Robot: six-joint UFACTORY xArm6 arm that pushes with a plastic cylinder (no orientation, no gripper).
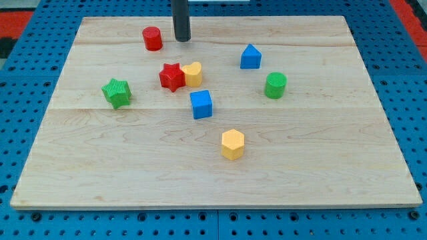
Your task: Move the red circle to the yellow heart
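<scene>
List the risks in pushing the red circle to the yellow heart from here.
1. My tip sits to the view's right of the red cylinder block, so pushing now would likely send it left, away from the yellow heart block.
2. The red star block touches the heart; an incoming cylinder could knock both.

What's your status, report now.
My tip right of red circle, apart. Yellow heart below, touching red star. Path partly blocked by the star.
</scene>
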